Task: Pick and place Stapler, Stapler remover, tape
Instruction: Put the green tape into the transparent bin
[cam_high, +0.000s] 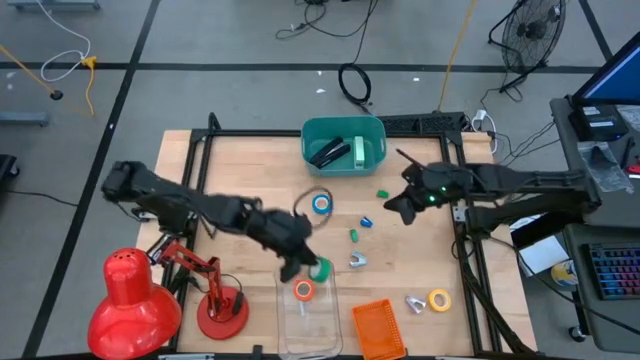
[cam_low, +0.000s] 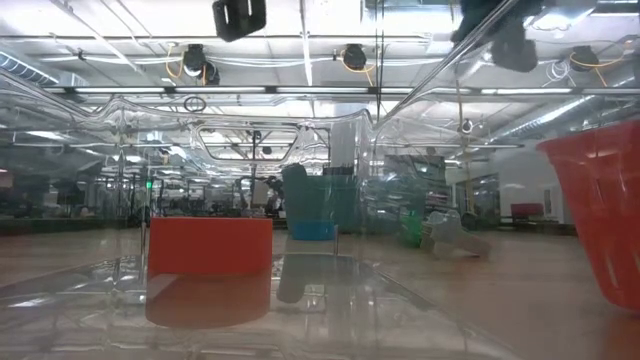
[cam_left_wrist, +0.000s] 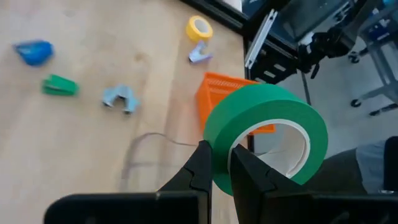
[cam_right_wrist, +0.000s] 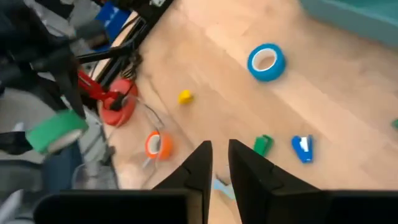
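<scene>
The green tape (cam_left_wrist: 264, 137), judged light and stiff, is pinched through its wall by the left hand (cam_left_wrist: 221, 163) near the desk's front edge; the right hand (cam_right_wrist: 221, 163) hangs nearly closed, empty.

Grey concrete floor (cam_high: 230, 60) all around the wooden bench (cam_high: 240, 165), with dark lines running across it. A black cable loop (cam_high: 354, 82) lies on the floor past the bench's far edge, and a fan (cam_high: 530, 30) stands off the far right corner. A keyboard (cam_high: 612, 270) sits right of the bench. In the low view, ceiling light strips (cam_low: 300, 40) run over a big open room.
</scene>
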